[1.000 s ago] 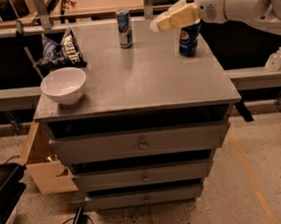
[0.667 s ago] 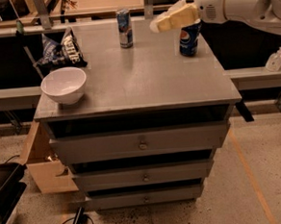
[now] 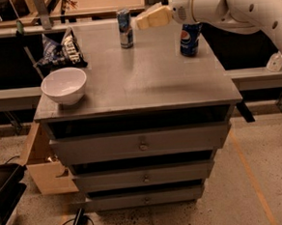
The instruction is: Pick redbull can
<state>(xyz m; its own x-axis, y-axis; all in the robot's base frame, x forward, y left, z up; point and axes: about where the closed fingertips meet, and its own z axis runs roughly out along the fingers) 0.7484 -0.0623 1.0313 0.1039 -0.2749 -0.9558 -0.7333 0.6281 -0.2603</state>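
The redbull can [image 3: 124,28] is slim, blue and silver with a silver top. It stands upright at the back middle of the grey cabinet top [image 3: 143,80]. My gripper [image 3: 146,19] hangs above the back of the top, its pale fingers pointing left, just right of the can and near its upper part. It holds nothing. The white arm [image 3: 230,4] comes in from the upper right.
A wider dark blue Pepsi can [image 3: 190,38] stands at the back right, under the arm. A white bowl [image 3: 64,85] sits at the front left. A dark chip bag [image 3: 59,50] lies at the back left. Drawers [image 3: 142,146] face the front.
The gripper has moved left, closer to the redbull can. The cans, bowl and bag have not moved.
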